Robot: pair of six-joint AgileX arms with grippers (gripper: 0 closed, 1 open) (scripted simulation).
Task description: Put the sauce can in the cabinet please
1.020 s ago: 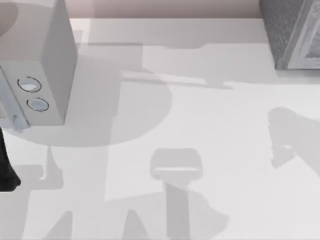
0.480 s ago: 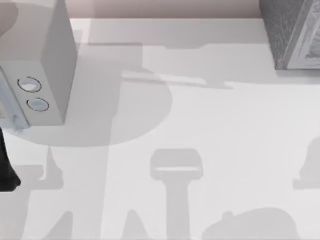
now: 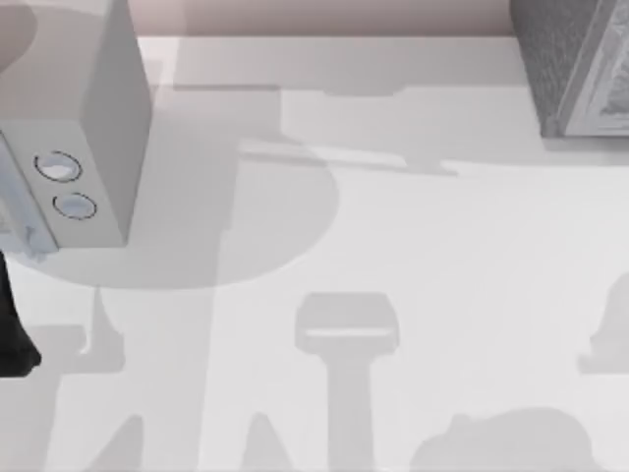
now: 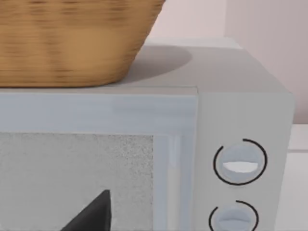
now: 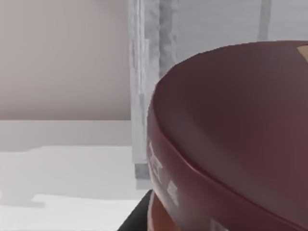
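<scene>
The sauce can looms very close in the right wrist view, its dark red-brown round top tilted and a little of the label showing below the rim. A dark part of my right gripper lies against the can's lower side. Behind the can rises the cabinet with its lighter panelled front. In the top view the speckled grey cabinet stands at the table's far right corner. My left arm is parked at the left edge, and a dark part of my left gripper faces the white box.
A smooth white box with two round dials stands at the far left, also seen close up as the dialled box. A wicker basket sits on top of it. Arm shadows fall across the white table.
The right arm's shadow slid from the middle right of the table toward the right edge and the front. It has barely shifted in the last half second. The left arm stayed still.
</scene>
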